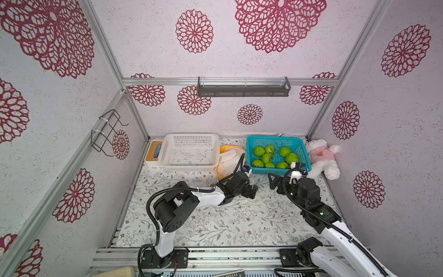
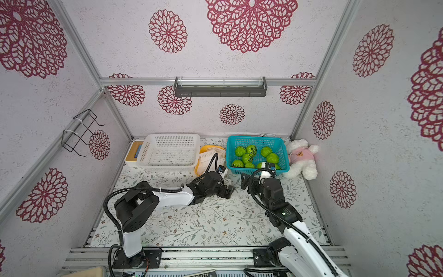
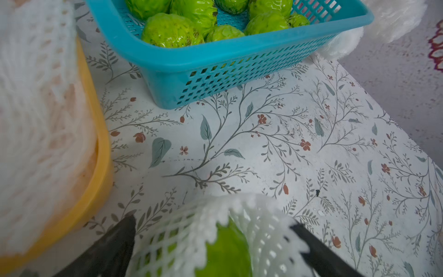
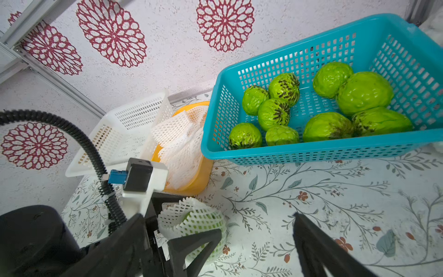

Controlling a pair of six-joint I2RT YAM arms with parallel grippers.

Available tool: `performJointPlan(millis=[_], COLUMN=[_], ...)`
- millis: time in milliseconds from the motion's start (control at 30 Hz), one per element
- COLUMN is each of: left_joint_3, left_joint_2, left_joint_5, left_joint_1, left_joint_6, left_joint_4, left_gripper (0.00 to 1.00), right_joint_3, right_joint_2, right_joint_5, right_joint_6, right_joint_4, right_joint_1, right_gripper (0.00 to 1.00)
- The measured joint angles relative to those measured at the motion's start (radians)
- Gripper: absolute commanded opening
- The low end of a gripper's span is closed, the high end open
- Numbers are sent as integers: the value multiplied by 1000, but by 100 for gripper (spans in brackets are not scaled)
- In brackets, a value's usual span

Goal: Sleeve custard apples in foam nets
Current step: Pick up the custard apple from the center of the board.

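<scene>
Several bare green custard apples (image 1: 275, 156) (image 4: 311, 108) lie in a teal basket (image 1: 268, 171) (image 3: 215, 62) at the back right. Spare white foam nets (image 1: 230, 159) (image 4: 179, 144) are piled in a yellow bowl (image 3: 96, 191) left of it. One sleeved custard apple (image 3: 227, 251) (image 4: 191, 220) rests on the table between the fingers of my left gripper (image 1: 253, 184) (image 3: 212, 221). Those jaws stand wide, the net's edge brushing them. My right gripper (image 1: 274, 184) (image 4: 218, 215) is open and empty just right of it, in front of the basket.
A white perforated basket (image 1: 189, 165) stands at the back left, with a small tan-topped box (image 1: 153, 153) beside it. A white plush toy (image 1: 321, 158) leans in the right corner. A dark shelf (image 1: 243, 91) hangs on the back wall.
</scene>
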Motion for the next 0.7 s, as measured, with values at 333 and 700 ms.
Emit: performJointPlan(millis=[333,700], left_joint_3=[21,18], left_joint_2=[51,51], left_joint_5=[-3,-43], left_joint_1=[-20,-28], left_joint_6=[0,14], left_joint_4=[-107,-140], left_gripper=[98,66], right_joint_3=[0,0], right_joint_2=[-10,-17], right_joint_5=[1,1], right_joint_6=[-1,-2], right_joint_4=[-1,-4], right_joint_1=[-11,-15], right_gripper=[97,97])
